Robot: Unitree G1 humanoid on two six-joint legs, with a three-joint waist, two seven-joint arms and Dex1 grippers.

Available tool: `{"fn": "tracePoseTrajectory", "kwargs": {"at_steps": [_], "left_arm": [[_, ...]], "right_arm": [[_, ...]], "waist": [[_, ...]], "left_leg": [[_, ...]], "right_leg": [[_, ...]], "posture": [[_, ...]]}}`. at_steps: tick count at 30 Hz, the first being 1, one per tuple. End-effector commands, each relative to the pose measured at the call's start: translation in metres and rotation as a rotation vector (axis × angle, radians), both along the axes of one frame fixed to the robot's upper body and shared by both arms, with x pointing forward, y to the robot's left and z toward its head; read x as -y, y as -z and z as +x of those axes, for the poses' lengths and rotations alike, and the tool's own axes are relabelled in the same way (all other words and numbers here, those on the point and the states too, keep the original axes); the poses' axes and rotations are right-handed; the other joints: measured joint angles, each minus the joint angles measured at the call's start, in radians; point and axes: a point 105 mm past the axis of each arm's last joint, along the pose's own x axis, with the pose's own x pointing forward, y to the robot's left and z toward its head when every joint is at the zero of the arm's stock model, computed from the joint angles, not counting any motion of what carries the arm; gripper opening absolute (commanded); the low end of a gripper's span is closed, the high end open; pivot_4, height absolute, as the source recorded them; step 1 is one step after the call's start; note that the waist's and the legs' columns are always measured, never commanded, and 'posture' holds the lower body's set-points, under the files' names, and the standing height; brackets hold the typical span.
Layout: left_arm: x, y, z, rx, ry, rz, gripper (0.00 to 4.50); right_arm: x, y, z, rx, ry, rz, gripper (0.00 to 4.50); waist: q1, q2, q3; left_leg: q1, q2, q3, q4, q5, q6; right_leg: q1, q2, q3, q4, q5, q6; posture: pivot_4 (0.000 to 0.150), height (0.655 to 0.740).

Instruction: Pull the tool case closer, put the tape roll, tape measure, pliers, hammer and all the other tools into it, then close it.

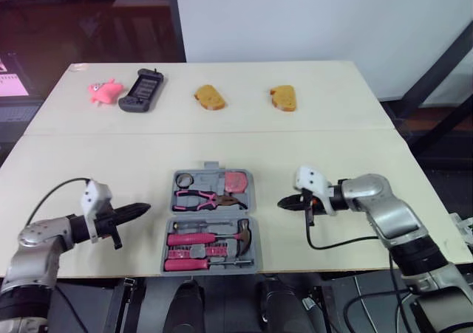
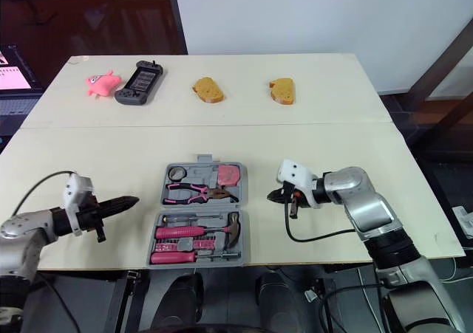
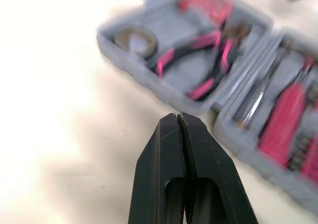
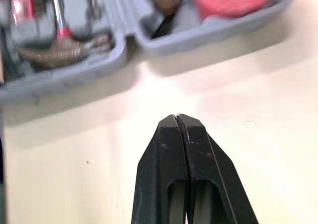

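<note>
Tool case (image 1: 210,176) lay open between left claw (image 1: 144,209) and right claw (image 1: 282,202). Tape roll (image 1: 184,179), tape measure (image 1: 236,181), pliers (image 1: 203,198), hammer (image 1: 222,237) sat inside. Both claws closed, empty. Packing looked done; closing remained.

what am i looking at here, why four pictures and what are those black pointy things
It is a humanoid robot with two arms. The two wide pictures come from cameras in its head, looking down at a table. The two close-ups come from a camera on each wrist. The black pointed things are its left gripper and right gripper, both shut and holding nothing. Between them lies an open grey tool case with pliers, a hammer, a tape measure and a tape roll in it. At the far side lie a pink toy, a black handheld device and two bread-like pieces.
</note>
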Motion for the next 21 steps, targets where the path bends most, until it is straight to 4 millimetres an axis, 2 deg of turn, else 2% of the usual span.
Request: {"fn": "tracePoseTrajectory", "kwargs": {"at_steps": [1, 4, 7, 9, 13, 17, 21], "left_arm": [[0.027, -0.019, -0.024, 0.013, 0.144, -0.065, 0.0], [0.048, -0.014, -0.039, -0.039, 0.215, -0.082, 0.0], [0.075, 0.001, -0.051, -0.077, 0.269, -0.052, 0.0], [0.088, 0.01, -0.058, -0.089, 0.282, -0.031, 0.0], [0.097, 0.025, -0.063, -0.108, 0.263, 0.001, 0.0], [0.098, 0.037, -0.061, -0.111, 0.237, 0.052, 0.0], [0.096, 0.052, -0.056, -0.119, 0.199, 0.095, 0.0]], "right_arm": [[-0.009, -0.032, 0.007, -0.005, 0.056, 0.158, 1.25], [-0.017, -0.036, 0.009, -0.108, 0.111, 0.255, 2.73], [-0.027, -0.035, 0.01, -0.306, 0.192, 0.341, 4.32], [-0.03, -0.032, 0.017, -0.368, 0.271, 0.367, 4.42], [-0.028, -0.02, 0.032, -0.403, 0.394, 0.368, 4.42], [-0.029, -0.008, 0.039, -0.443, 0.45, 0.375, 4.42], [-0.039, 0.0, 0.048, -0.472, 0.47, 0.404, 4.42]], "waist": [[-0.002, 0.0, 0.0], [0.0, 0.0, 0.0], [0.002, 0.0, 0.0], [0.002, 0.0, 0.0], [0.002, 0.0, 0.0], [0.001, 0.001, 0.0], [-0.003, 0.002, 0.0]], "left_leg": [[0.0, 0.0, 0.001, 0.0, 0.0, 0.0], [0.0, 0.0, 0.001, 0.0, 0.0, 0.0], [0.0, 0.0, 0.0, 0.0, 0.0, 0.0], [0.0, -0.001, 0.001, 0.0, 0.0, 0.0], [0.0, 0.0, 0.001, 0.0, 0.0, 0.0], [-0.001, -0.001, 0.001, 0.0, 0.0, 0.0], [-0.001, -0.001, 0.001, 0.0, 0.0, 0.0]], "right_leg": [[0.0, -0.001, 0.0, 0.0, 0.0, 0.0], [0.0, -0.001, 0.0, -0.001, 0.0, 0.0], [0.0, 0.0, 0.0, -0.001, 0.0, 0.0], [0.0, -0.001, 0.001, -0.001, 0.0, -0.001], [-0.001, 0.0, 0.001, -0.001, 0.0, -0.001], [-0.001, -0.001, 0.001, -0.001, -0.002, -0.003], [-0.001, 0.0, 0.001, -0.001, 0.0, -0.001]], "posture": [[0.15, 0.74], [0.15, 0.74], [0.15, 0.74], [0.15, 0.74], [0.15, 0.74], [0.15, 0.74], [0.15, 0.74]]}}
